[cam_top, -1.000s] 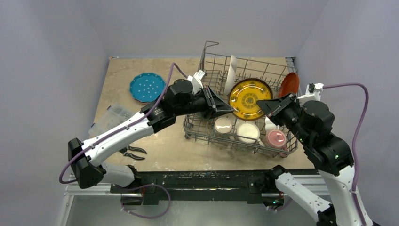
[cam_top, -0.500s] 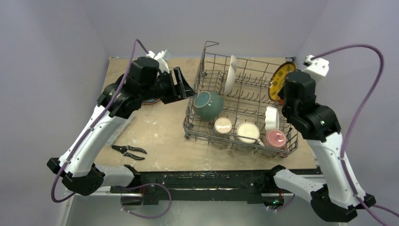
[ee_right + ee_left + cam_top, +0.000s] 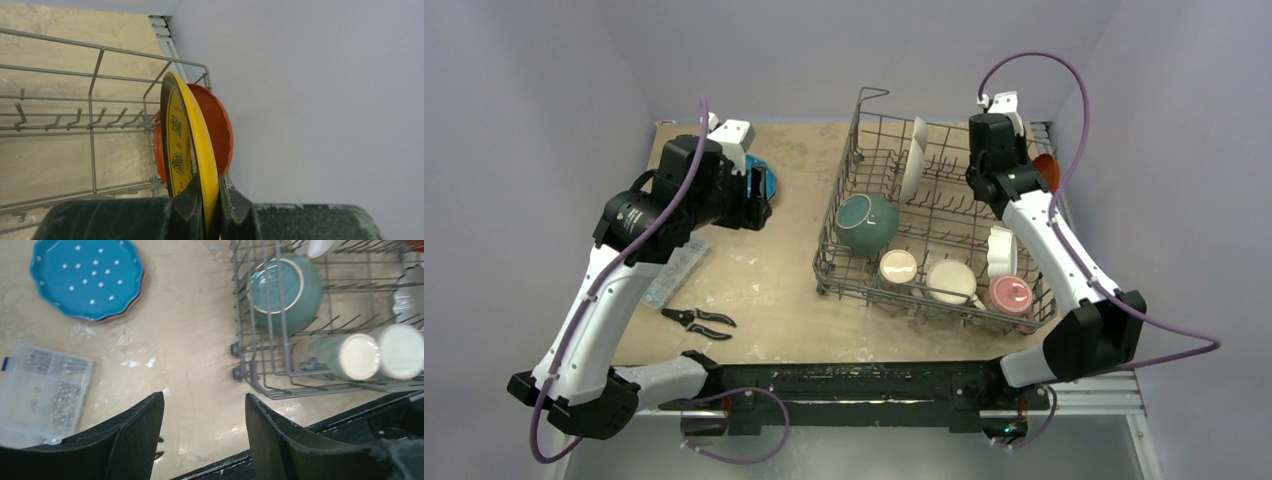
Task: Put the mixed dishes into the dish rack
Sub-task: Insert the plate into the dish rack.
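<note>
Table: tan top, carrying the rack on its right half and loose items on its left.
Dish rack: grey wire basket with upright tines, partly loaded.
Left gripper: jaws spread well apart with nothing between them, hovering above bare table between the blue plate and the rack's left end.
Right gripper: fingers nearly together, pinching the rim of the yellow plate.
Yellow plate: held on edge at the rack's far right corner, just beside the orange plate.
Orange plate: on edge behind the yellow one, nearest the wall.
Blue plate: flat on the table left of the rack, a pink rim showing beneath it.
Clear box: on the table near the left edge.
Teal bowl: inside the rack's left end, tipped so its foot ring shows.
White plate: upright among the far tines.
Mugs: three in the rack's near row.
Pliers: on the table near the front edge.
</note>
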Tool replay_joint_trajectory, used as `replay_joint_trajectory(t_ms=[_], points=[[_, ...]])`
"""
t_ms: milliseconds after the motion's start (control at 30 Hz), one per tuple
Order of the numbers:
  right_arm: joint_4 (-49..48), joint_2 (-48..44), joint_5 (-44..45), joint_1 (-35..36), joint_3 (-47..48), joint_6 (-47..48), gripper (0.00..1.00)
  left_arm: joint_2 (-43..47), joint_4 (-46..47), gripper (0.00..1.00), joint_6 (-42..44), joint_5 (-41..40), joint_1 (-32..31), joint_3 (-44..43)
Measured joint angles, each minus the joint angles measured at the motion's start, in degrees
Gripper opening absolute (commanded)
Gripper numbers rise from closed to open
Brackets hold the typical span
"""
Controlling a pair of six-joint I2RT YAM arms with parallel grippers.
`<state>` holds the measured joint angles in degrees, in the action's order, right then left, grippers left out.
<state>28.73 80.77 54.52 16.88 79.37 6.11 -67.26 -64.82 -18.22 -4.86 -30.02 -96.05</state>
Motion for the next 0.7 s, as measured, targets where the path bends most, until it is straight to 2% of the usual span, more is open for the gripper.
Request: replay_joint_trajectory(t_ms=[100, 333, 700], points=[[-1.84, 2.78, -2.21, -2.32, 0.0, 3.15, 0.0, 1.14, -0.57, 0.59, 3.3, -1.4, 1.86, 3.21], [-2.8, 7.21, -8.09, -8.31, 0.11, 5.33, 0.0, 3.98, 0.24, 0.59, 8.17, -2.23, 1.92, 5.62], [-3.19, 8.52, -14.75, -10.16, 0.2, 4.74, 0.0, 3.34, 0.9, 0.58, 10.49, -3.06, 1.88, 5.99]])
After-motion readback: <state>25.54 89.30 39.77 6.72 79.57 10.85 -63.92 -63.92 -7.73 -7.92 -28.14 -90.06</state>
